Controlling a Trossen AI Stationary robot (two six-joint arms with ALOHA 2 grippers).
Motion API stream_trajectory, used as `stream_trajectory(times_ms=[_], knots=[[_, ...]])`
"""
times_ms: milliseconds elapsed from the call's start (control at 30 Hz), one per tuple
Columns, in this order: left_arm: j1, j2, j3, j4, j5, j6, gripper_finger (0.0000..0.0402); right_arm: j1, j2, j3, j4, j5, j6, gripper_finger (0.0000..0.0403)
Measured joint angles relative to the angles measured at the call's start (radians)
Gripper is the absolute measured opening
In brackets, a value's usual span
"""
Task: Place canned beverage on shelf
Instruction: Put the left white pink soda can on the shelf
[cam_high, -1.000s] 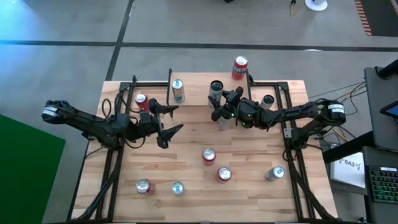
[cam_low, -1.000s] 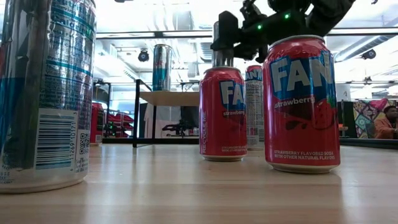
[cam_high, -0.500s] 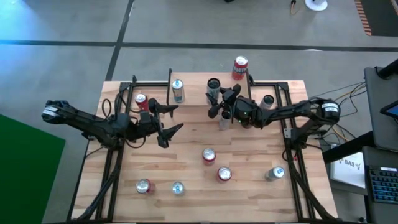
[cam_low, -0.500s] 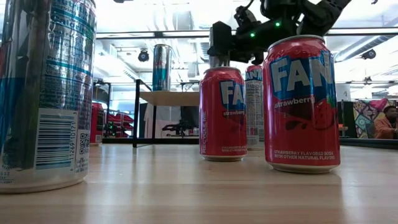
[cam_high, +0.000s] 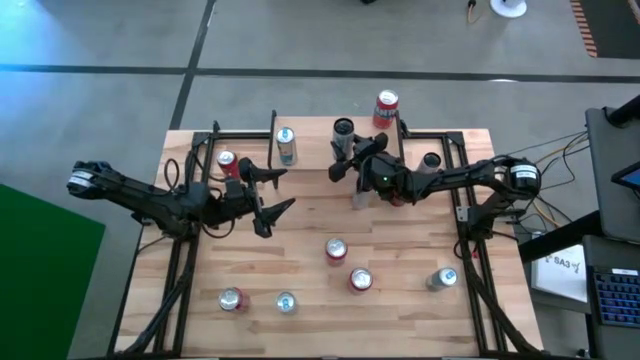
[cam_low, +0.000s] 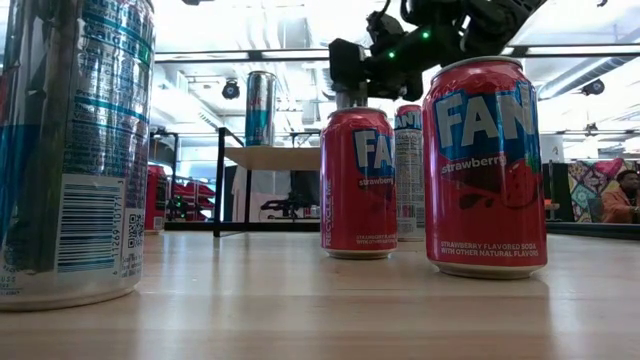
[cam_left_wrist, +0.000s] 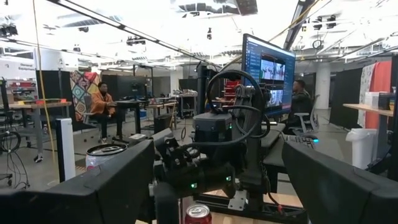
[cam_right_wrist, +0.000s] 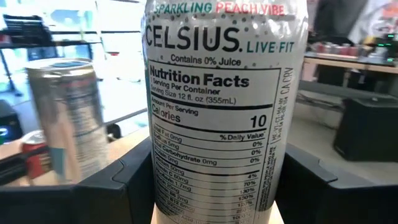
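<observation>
- The Celsius can (cam_right_wrist: 225, 106) was a tall, slim aluminium cylinder; I judged it stiff only while sealed, with thin walls that would dent under a hard pinch and a smooth printed skin that could slip.
- Whether it was full or empty did not show, so I treated its weight as unknown; full, it would be fairly heavy for my fingers and top-heavy because of its height.
- The best hold, to my mind, was across the middle of the body, fingers flat on opposite sides, well below the rim.
- My right gripper (cam_high: 349, 166) had it that way: in my right wrist view the can stood upright and filled the space between my two dark fingers (cam_right_wrist: 127, 186), one pressed on each side of its lower body, so my jaws were closed on it.
- From above, the can sat at the tip of my right arm over the back of the table (cam_high: 310, 300), near the shelf (cam_low: 272, 157).
- A second slim can (cam_high: 286, 145) stood upright on the shelf top.
- In the low view my held can rode clear above the red Fanta cans (cam_low: 358, 183).
- My left gripper (cam_high: 272, 192) waited over the left of the table, fingers spread apart and holding nothing.
</observation>
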Motion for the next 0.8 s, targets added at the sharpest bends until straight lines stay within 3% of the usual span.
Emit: stream_trajectory(times_ms=[100, 800], knots=[[0.0, 0.0, 0.0, 0.0, 0.0, 0.002, 0.0339, 0.0, -0.001, 0.001, -0.001, 0.044, 0.018, 0.0232], [0.0, 0.0, 0.0, 0.0, 0.0, 0.002, 0.0339, -0.002, 0.044, 0.001, -0.036, 0.091, 0.088, 0.0237]])
